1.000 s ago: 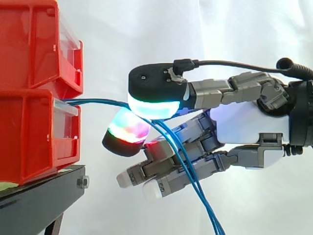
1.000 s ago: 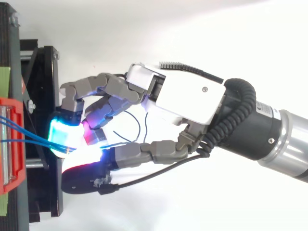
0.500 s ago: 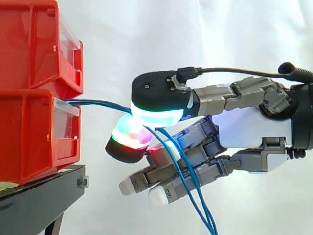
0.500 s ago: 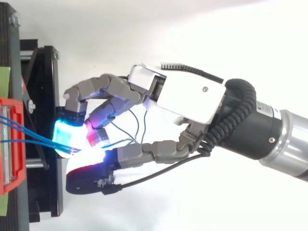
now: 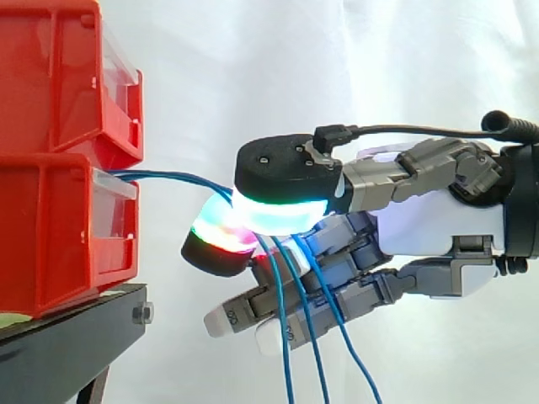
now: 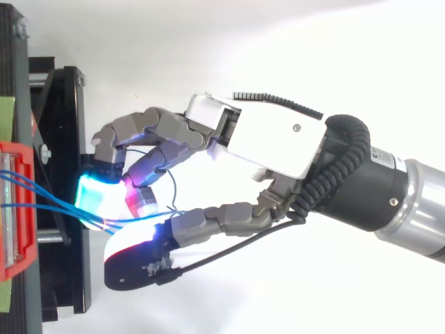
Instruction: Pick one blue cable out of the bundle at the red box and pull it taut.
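Thin blue cables (image 5: 168,177) leave the front of the lower red box (image 5: 50,236) and run right, nearly level, to my hand (image 5: 429,227). The cyan-glowing thumb pad (image 5: 278,215) presses down on them against a red-green glowing finger pad (image 5: 221,236), so they are pinched there. Past the pinch, three blue strands (image 5: 285,353) hang down, spread apart, in front of the other curled fingers. In the top view the cables (image 6: 42,205) fan from the red box (image 6: 14,209) into the glowing tips of my hand (image 6: 264,139).
A second red bin (image 5: 59,76) is stacked on the lower one. Both rest on a black stand (image 5: 76,328) at the left, seen from above as a black frame (image 6: 66,139). A white curtain hangs behind.
My thumb pad has drifted slightly right, away from the box, and lower on the cables. The hanging strands have swung left and spread apart.
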Robot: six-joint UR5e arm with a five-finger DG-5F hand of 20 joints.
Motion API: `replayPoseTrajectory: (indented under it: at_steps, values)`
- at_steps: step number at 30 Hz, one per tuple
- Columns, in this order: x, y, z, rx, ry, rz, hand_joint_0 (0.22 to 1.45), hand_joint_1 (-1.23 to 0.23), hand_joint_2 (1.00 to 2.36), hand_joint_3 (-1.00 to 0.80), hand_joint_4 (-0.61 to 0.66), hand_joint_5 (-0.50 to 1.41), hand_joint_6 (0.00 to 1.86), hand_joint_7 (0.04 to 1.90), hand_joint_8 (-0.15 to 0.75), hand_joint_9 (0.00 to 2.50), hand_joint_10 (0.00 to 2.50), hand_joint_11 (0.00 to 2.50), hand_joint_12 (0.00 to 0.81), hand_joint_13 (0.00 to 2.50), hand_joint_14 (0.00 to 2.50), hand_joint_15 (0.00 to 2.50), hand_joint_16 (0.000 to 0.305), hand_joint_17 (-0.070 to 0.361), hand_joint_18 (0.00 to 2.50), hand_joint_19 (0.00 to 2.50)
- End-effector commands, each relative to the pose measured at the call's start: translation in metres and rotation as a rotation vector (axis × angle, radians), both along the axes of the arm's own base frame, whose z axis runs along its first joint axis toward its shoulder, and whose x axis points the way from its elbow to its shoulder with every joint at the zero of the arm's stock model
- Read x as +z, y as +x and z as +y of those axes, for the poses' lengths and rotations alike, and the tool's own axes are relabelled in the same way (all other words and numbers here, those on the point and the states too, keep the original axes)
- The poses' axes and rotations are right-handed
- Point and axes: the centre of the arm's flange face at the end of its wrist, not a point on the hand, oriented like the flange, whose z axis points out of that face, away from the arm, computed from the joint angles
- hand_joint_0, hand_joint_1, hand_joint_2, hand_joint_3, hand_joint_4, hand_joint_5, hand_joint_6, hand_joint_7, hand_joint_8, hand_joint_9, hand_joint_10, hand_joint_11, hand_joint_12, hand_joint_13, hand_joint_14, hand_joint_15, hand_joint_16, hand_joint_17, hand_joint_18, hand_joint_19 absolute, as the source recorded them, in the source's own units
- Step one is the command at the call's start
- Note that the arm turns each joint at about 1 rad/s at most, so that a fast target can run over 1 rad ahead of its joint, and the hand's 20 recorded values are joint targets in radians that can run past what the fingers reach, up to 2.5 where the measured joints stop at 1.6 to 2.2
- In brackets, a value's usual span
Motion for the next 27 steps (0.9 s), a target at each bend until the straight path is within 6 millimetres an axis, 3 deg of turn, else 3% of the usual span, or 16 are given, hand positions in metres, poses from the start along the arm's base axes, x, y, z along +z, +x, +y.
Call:
replayPoseTrajectory:
  at_steps: [1,27]
  values:
    - [-0.0008,-0.0004,0.0007,0.001,0.007,0.000,0.75,-0.95,1.01,-0.39,0.19,-0.19,0.84,0.98,0.406,0.87,0.04,1.56,0.433,0.51,0.00,0.18,0.062,0.139,0.71,0.28]
    - [-0.0018,-0.0021,0.0002,0.000,0.028,0.009,0.67,-0.88,1.00,-0.50,0.26,-0.18,0.83,1.04,0.419,0.88,0.03,1.54,0.438,0.52,0.00,0.19,0.062,0.140,0.72,0.31]
